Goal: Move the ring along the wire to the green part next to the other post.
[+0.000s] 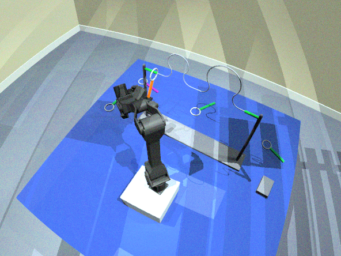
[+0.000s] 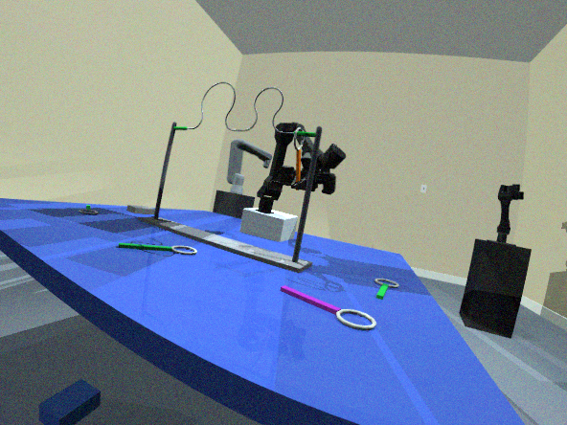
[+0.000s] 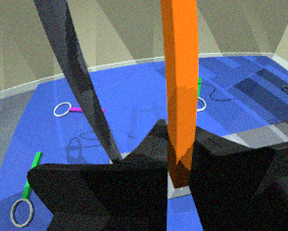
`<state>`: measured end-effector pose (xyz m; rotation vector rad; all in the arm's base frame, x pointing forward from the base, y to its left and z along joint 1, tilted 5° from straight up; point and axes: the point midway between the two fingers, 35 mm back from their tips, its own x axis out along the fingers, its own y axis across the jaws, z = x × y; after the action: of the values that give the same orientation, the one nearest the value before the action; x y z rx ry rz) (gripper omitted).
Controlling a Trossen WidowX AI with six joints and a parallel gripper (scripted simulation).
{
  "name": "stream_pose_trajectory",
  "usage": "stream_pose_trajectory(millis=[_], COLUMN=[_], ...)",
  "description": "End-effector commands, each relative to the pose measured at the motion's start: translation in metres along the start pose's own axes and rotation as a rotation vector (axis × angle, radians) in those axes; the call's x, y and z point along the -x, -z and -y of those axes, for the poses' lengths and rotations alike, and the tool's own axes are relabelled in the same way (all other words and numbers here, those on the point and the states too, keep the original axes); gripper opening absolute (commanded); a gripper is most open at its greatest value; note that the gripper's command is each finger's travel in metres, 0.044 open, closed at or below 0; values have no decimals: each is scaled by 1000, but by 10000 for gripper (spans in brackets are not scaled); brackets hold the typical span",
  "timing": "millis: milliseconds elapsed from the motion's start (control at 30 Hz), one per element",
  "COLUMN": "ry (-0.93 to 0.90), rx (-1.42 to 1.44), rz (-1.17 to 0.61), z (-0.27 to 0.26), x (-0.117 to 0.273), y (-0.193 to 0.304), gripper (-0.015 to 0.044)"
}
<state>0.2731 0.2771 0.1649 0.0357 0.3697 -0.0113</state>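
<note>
The white ring [image 1: 155, 68] [image 2: 294, 140] hangs around the green part [image 1: 148, 69] [image 2: 309, 134] beside the near-robot-arm post [image 1: 144, 78] [image 2: 307, 201] [image 3: 78, 69], close to that green part's inner end. Its orange handle [image 1: 150, 89] [image 2: 299, 165] [image 3: 181, 73] points down. My gripper [image 1: 148, 97] [image 2: 298, 183] [image 3: 168, 124] is shut on the lower end of the handle, below the wire. The grey wire [image 1: 204, 91] [image 2: 240, 130] curves to the other green part [image 1: 251, 114] [image 2: 180, 128] at the far post [image 1: 249, 136] [image 2: 165, 172]. The ring is outside the wrist view.
The posts stand on a long grey base [image 1: 201, 142] [image 2: 230, 244]. Loose rings with green handles [image 1: 207, 106] [image 2: 146, 247] and one with a magenta handle [image 1: 152, 87] [image 2: 311, 300] [image 3: 85, 110] lie on the blue table. A grey block [image 1: 265, 186] lies at the right in the top view.
</note>
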Motion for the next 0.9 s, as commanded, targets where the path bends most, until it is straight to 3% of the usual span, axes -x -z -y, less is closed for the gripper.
stream_pose_trajectory(millis=[0, 733, 867], ry=[6, 6, 2], rx=[3, 3, 5], rz=[-1, -1, -2], z=[0, 0, 0], x=[-2, -2, -2], y=[5, 5, 4], gripper=[-150, -150, -45])
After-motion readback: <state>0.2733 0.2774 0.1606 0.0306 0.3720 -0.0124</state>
